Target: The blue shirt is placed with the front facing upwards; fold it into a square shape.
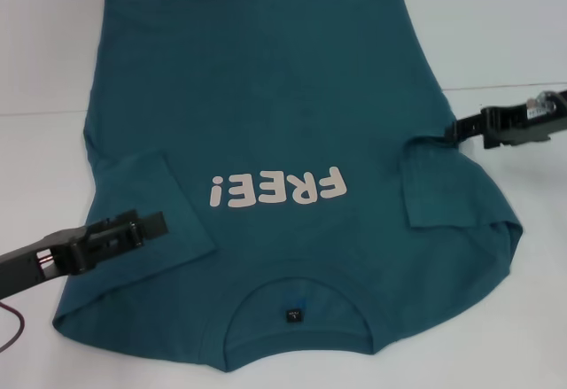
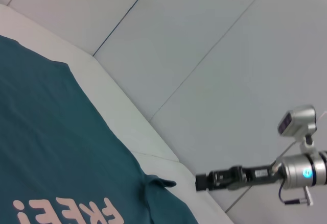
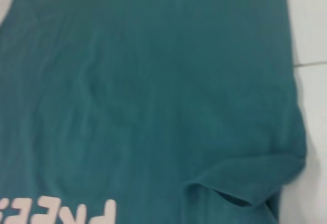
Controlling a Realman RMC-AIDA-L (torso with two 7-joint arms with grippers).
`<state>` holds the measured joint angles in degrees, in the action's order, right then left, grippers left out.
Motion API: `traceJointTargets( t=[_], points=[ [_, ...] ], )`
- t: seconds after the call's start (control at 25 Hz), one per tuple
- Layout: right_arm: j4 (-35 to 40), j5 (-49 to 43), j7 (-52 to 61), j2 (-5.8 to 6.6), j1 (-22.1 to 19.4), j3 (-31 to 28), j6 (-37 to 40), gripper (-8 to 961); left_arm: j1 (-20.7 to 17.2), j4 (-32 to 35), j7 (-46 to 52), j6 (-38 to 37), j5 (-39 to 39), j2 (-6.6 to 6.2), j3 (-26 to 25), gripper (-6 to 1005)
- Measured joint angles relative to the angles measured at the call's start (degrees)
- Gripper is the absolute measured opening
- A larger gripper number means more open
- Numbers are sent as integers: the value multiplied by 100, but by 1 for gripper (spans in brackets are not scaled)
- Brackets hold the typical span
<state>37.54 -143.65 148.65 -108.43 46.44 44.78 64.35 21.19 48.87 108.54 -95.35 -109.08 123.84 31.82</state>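
The large dark teal-blue short-sleeved cotton T-shirt (image 1: 283, 105) lies flat, front up, on the white tabletop (image 1: 523, 43), filling most of the middle of the scene. Its collar is at the near edge and its hem at the far edge, so the pale "FREE!" lettering (image 1: 276, 189) reads upside down from the head view. A small dark neck label (image 1: 293, 315) sits inside the collar opening. Both short sleeves are folded inward onto the body — the left sleeve (image 1: 146, 190) lies over the chest left of the lettering, the right sleeve (image 1: 443, 185) over the chest right of it.

The left gripper (image 1: 151, 223) hangs at the near left, its black fingers over the folded left sleeve; they are not pinching cloth, but whether they are parted cannot be told. The right gripper (image 1: 452, 132) reaches in from the right, its tip at the far corner of the folded right sleeve where the cloth puckers; whether it is clenched cannot be told either. In the left wrist view it appears as a black tip (image 2: 204, 181) just beside the puckered sleeve edge.

A thin dark red cable (image 1: 13, 327) loops from the left arm at the near left corner, apart from the shirt.
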Motion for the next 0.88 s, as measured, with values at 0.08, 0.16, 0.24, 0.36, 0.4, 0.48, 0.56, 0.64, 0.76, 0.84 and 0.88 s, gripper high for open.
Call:
traceJointTargets(
  t=[0.08, 0.16, 0.24, 0.36, 0.4, 0.48, 0.56, 0.64, 0.76, 0.84, 0.88],
  points=[
    [-140, -61, 0, -35, -5, 2, -194, 626, 6, 0, 39, 30, 17, 1, 0, 915],
    [-336, -79, -12, -88, 8, 27, -450, 669, 9, 0, 53, 50, 21, 4, 0, 915],
    [-559, -90, -33, -155, 51, 35, -837, 713, 11, 0, 60, 65, 21, 7, 0, 915],
    [-711, -90, -35, -294, 93, 39, -1302, 773, -9, 0, 61, 68, 21, 9, 0, 915],
    [-714, -88, -36, -334, 103, 39, -1409, 789, -18, 0, 61, 69, 21, 9, 0, 915],
    [-717, -87, -38, -420, 138, 40, -1641, 806, -30, 0, 62, 70, 21, 9, 0, 915],
    [-724, -87, -42, -483, 170, 39, -1877, 806, -34, 0, 62, 78, 21, 9, 0, 915],
    [-760, -87, -47, -541, 202, 40, -2138, 806, -35, 0, 62, 99, 21, 9, 0, 915],
    [-974, -86, -60, -593, 306, 74, -2620, 807, -39, -20, 51, 125, 21, 9, 0, 915],
    [-1154, -87, -64, -607, 387, 126, -2922, 807, -39, -54, 45, 141, 20, 2, 0, 915],
    [-1208, -87, -65, -619, 421, 152, -3049, 807, -39, -67, 44, 154, 20, -2, 1, 915]
  ],
)
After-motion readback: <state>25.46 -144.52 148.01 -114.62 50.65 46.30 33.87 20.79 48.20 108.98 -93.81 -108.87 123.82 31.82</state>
